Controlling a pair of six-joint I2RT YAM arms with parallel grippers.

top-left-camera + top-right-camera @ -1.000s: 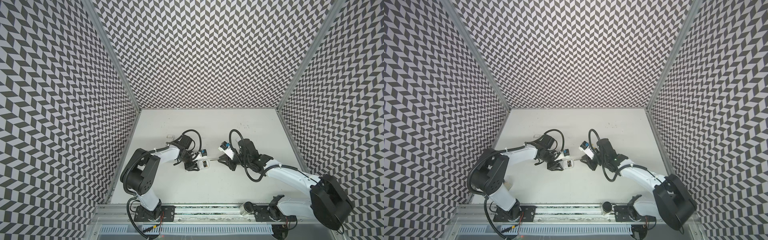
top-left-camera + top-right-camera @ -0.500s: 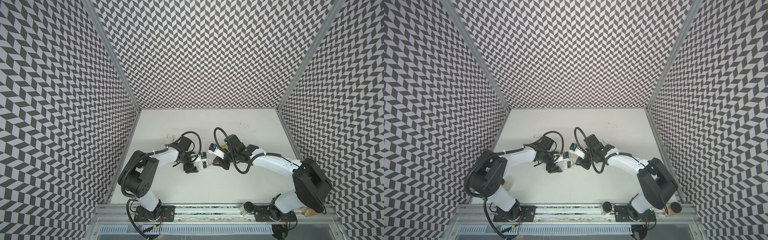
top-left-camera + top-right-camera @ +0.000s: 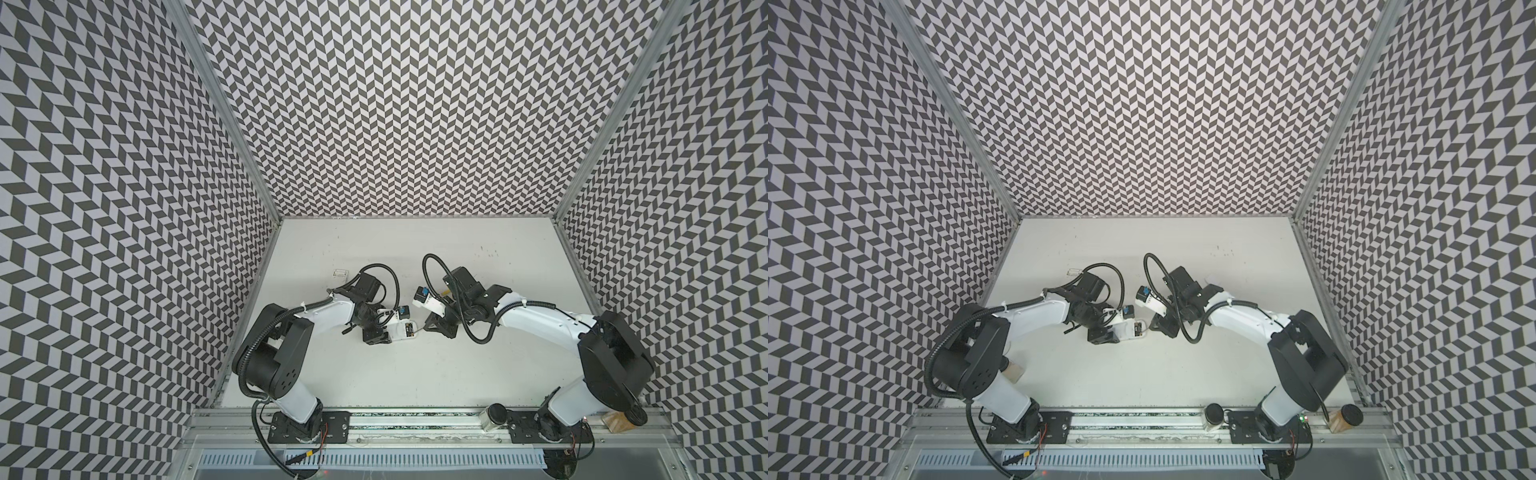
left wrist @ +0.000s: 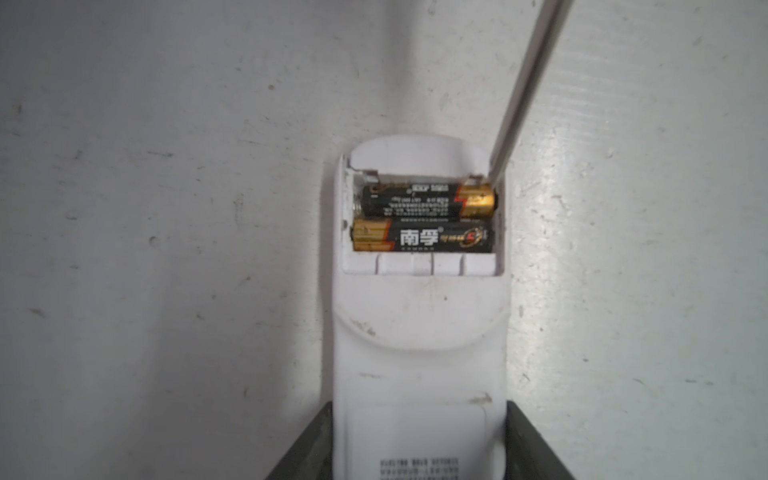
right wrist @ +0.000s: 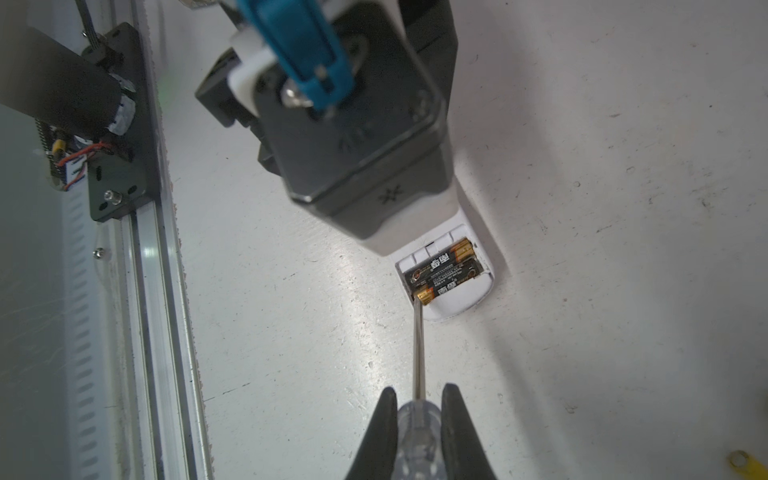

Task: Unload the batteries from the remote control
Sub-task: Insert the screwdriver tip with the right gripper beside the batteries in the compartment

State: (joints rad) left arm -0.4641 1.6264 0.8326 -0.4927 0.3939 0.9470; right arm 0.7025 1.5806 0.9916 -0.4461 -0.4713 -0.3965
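Observation:
The white remote control [image 4: 419, 353] lies back-up on the table, its battery bay uncovered. Two black batteries with gold ends [image 4: 428, 218] lie side by side in the bay. My left gripper [image 4: 419, 415] is shut on the remote's body, one jaw against each long side. My right gripper [image 5: 417, 415] is shut on the clear handle of a screwdriver [image 5: 419, 353]. The screwdriver's tip touches the gold end of the outer battery [image 5: 424, 296] at the bay's corner. In both top views the two grippers [image 3: 392, 328] [image 3: 440, 328] face each other mid-table over the remote [image 3: 1129, 330].
A small clear rectangular piece [image 3: 340, 273] lies on the table behind the left arm. A yellow cylinder end [image 5: 744, 461] shows at the edge of the right wrist view. Jars [image 3: 1212, 415] [image 3: 1343, 419] stand on the front rail, near the arm bases.
My right gripper has moved left with the screwdriver, bringing its tip up to the remote's open bay. The left gripper has stayed at the remote.

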